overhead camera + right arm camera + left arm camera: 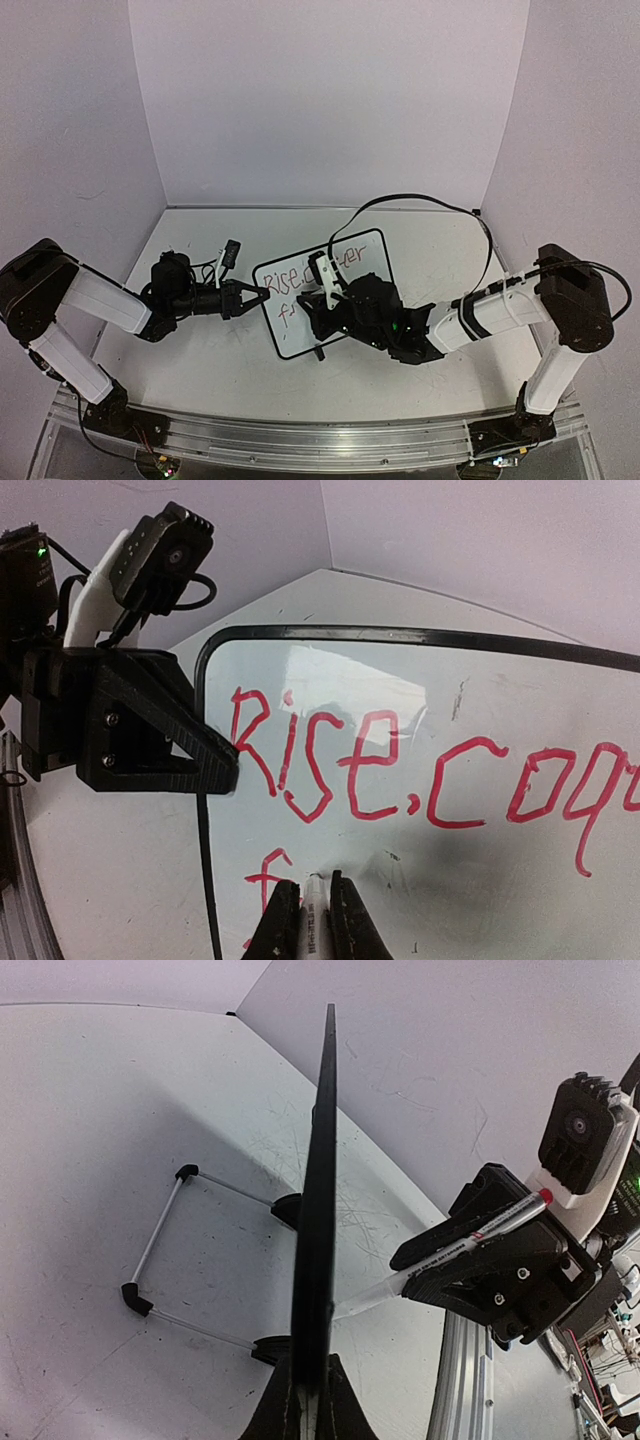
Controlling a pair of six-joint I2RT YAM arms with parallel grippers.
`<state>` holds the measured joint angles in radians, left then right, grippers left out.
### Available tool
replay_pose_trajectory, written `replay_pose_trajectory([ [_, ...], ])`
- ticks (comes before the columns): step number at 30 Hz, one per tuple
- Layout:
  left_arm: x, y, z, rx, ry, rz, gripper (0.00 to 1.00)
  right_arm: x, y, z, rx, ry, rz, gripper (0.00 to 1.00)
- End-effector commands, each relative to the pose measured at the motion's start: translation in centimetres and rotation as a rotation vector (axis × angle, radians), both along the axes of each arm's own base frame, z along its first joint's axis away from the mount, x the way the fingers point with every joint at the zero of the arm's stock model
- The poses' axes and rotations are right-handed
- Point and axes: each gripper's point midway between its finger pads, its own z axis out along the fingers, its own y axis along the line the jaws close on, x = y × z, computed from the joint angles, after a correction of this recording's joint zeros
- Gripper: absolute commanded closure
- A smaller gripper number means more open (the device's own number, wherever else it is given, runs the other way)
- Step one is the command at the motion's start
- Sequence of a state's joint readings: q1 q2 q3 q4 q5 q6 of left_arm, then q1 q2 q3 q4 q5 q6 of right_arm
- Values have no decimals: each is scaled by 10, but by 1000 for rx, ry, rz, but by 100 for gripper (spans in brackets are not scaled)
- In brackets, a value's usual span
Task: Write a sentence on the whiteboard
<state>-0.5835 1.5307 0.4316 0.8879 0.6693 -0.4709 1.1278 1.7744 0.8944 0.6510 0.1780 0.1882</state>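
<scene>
Near mid-table, propped on its lower edge with the writing face toward the arms: the whiteboard (292,335), a small glossy white rectangle in a thin black frame with rounded corners. On its back side, a wire stand (160,1228) of thin pale rods with black rubbery elbow feet, lying flat on the table (90,1100), matt white and scuffed with fine grey scratches.

Across the upper part of the board, the sentence (370,762) in thin, looping red marker strokes: reads "Rise," then "coq", running out of the right wrist view. Below it, a red "f" and the start of a second letter opening a second line.

At the board's left edge, the left hand (258,294): black, wedge-shaped plastic fingers pressed together on the frame, pinching the whiteboard.

In front of the writing face, the right hand (312,890): fingers closed tight on a marker (470,1245), a slim white barrel with printed lettering and a red end cap, angled toward the board. Tip right at the glossy surface just beside the "f"; actual contact hard to tell.

Above, a black cable (420,200) arching from the right arm over the board's upper right corner.
</scene>
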Motion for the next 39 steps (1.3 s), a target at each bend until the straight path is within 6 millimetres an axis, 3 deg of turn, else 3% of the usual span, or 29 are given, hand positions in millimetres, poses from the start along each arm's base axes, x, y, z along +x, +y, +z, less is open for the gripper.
replay_pose_trajectory([
  [1,3,2,-11,49,19,21,100,12,-3,-7,-15,5,-34,100],
  [22,2,3,-12,52,15,23,100,-3,1,-28,-46,63,5,100],
  [39,1,4,-11,52,14,23,100,-6,-13,-43,-76,96,-25,100],
])
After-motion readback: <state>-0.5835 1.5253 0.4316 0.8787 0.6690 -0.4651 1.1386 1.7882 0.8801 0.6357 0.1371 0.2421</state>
